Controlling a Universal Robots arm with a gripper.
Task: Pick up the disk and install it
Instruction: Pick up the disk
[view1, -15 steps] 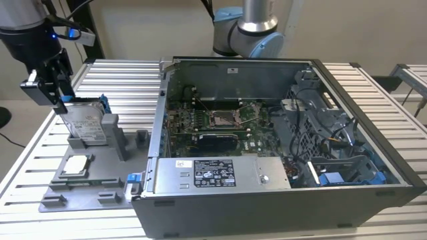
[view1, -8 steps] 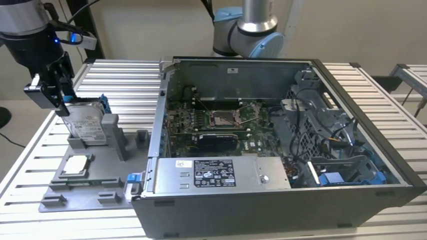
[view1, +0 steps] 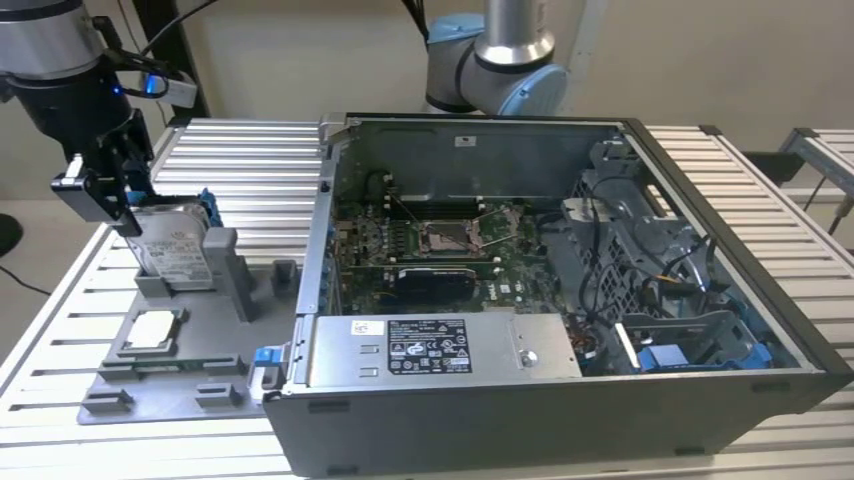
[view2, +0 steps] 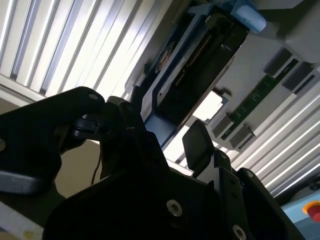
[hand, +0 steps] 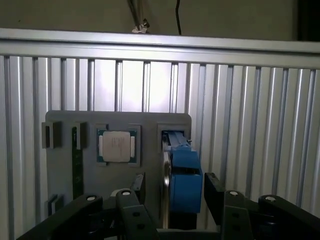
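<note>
First wrist view has jaws spread astride the upright disk in its grey stand; centre them before squeezing.

Exterior view high oblique; wrist views close on disk

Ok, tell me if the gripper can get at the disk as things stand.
Probably yes: the disk stands on edge in the grey holder with nothing over it, and the open gripper straddles it.
</note>
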